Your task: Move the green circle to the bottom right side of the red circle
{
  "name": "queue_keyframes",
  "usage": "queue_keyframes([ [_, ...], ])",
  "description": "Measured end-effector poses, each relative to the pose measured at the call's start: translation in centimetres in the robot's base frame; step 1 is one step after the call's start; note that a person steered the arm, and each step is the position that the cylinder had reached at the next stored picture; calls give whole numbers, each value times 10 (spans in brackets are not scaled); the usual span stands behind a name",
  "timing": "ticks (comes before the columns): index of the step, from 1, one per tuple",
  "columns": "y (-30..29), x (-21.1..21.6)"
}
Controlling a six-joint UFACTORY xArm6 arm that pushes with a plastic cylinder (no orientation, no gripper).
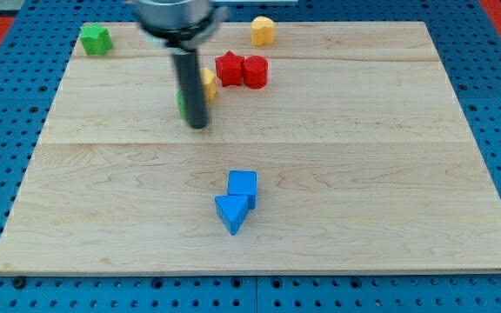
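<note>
My tip (197, 124) rests on the board at the upper middle. The green circle (182, 103) is mostly hidden behind the rod; only a thin green edge shows at the rod's left. The red circle (255, 71) stands to the upper right of my tip, touching a red star (230, 68) on its left. A yellow block (207, 83) peeks out just right of the rod, between it and the red star.
A green block (96, 39) sits at the board's top left corner. A yellow block (263, 30) sits at the top edge. A blue cube (243, 186) and a blue triangle (230, 213) touch below the board's middle. The wooden board (390, 174) lies on a blue pegboard.
</note>
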State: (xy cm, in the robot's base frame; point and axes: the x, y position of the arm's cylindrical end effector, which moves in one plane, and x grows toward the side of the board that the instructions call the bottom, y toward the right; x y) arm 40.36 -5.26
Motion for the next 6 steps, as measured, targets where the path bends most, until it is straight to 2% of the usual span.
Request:
queue_keyframes([
  [1,-48,28],
  [2,-95,23],
  [3,-96,-14],
  [4,-39,-36],
  [5,68,-30],
  [6,79,11],
])
